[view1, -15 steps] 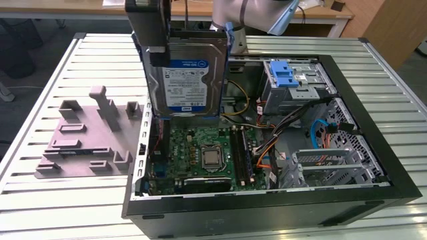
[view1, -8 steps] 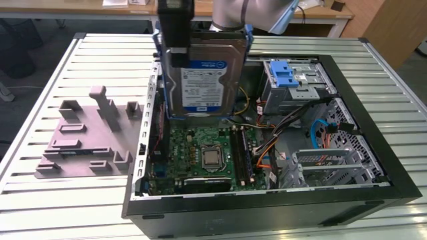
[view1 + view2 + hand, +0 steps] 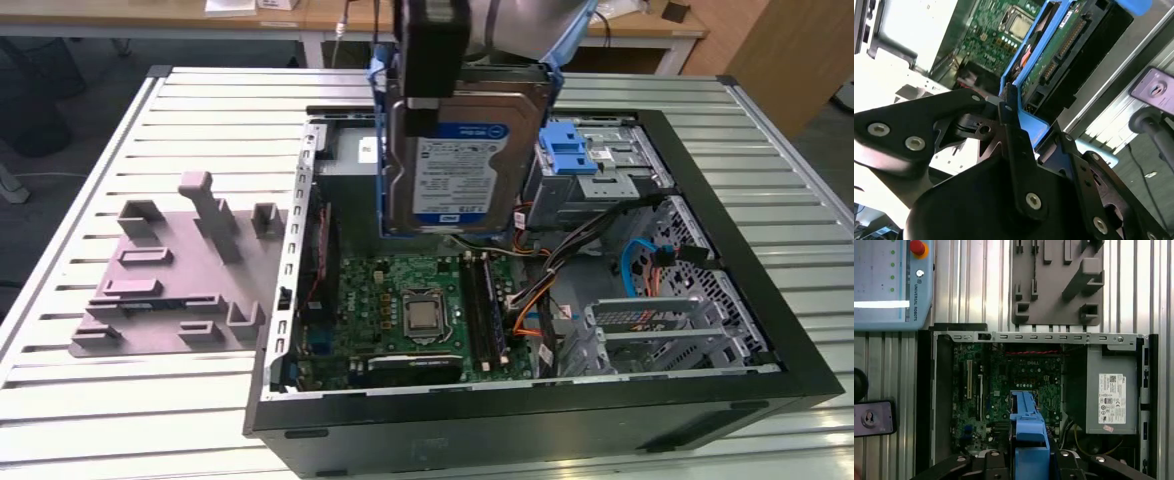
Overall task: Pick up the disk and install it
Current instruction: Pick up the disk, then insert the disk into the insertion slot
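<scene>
The disk (image 3: pixel 461 165) hangs upright in the air over the open case (image 3: pixel 534 425), and I have it firmly grasped. The gripper (image 3: pixel 434 90) comes down from above, its fingers (image 3: pixel 1013 135) clenched on the upper edge of the blue carrier (image 3: pixel 1030 127) that frames the drive.

In the exterior view the disk's lower edge sits above the far end of the motherboard (image 3: pixel 400 300), near the blue latch (image 3: pixel 574 150). From here I cannot tell whether it touches anything below.

The gripper hides the top of the disk in that view, and the arm is cut off at the frame edge. In the second wrist view the finger linkage covers much of the carrier, so I cannot make out how deep the grip goes.

The exterior view gives me the label face. The second wrist view gives me the other side, a green circuit board and a connector row. The first wrist view looks straight down past the carrier into the case, taking in the power supply (image 3: pixel 1094 365), the grey fixture (image 3: pixel 1054 285) on the table (image 3: pixel 979 280), a pendant (image 3: pixel 889 285) and a phone (image 3: pixel 871 418).
</scene>
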Controlling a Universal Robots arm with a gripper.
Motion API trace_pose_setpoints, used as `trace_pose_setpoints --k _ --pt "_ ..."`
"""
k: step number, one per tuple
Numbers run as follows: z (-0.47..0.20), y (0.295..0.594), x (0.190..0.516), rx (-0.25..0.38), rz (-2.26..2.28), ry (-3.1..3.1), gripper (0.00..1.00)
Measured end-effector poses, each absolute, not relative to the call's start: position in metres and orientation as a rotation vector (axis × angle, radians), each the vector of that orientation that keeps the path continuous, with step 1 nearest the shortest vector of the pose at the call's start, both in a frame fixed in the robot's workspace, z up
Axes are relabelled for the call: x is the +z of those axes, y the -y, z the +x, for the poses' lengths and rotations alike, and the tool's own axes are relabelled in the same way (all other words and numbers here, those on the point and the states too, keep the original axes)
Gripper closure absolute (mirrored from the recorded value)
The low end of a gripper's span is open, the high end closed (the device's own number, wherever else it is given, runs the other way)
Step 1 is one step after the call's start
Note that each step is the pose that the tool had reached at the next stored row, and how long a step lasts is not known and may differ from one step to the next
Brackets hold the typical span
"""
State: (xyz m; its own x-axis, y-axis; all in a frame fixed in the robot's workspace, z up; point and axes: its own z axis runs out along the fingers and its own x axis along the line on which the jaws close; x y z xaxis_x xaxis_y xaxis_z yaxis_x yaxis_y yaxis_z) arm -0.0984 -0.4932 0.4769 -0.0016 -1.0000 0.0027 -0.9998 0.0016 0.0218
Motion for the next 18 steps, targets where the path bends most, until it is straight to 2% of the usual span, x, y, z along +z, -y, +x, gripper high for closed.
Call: trace_pose_setpoints --k 18 --pt "-0.077 0.494 0.475 -0.021 2.207 2.211 0.64"
